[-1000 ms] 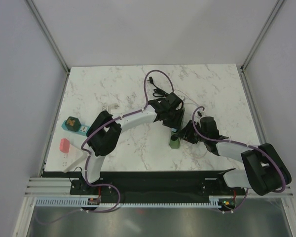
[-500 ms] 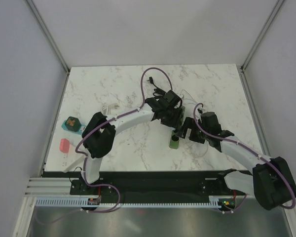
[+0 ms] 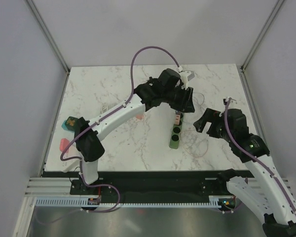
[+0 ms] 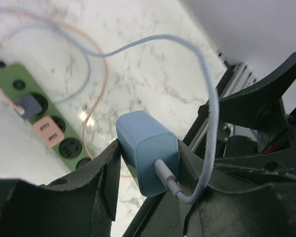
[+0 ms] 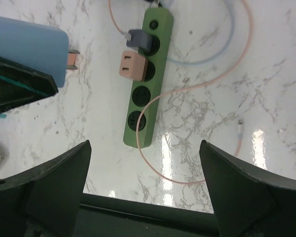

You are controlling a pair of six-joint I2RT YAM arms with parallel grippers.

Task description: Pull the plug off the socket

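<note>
Left pincer (image 4: 148, 170): clamped on the blue rounded-block charger plug (image 4: 147, 148), aloft, flat prongs clear of sockets.
Right pincer (image 5: 144, 145): spread wide, empty.
Power strip (image 5: 138, 126): slim green bar on glossy marble tabletop (image 5: 54, 113); pink adapter (image 5: 133, 65) and grey plug (image 5: 140, 38) seated.

Both arms wear white shells over chunky black joints, the left arm (image 3: 112, 116) rooted at seven o'clock, the right arm (image 3: 269, 177) at five. A purple cable (image 3: 153, 47) runs along each, and the fingers (image 5: 49, 192) are matte black
</note>
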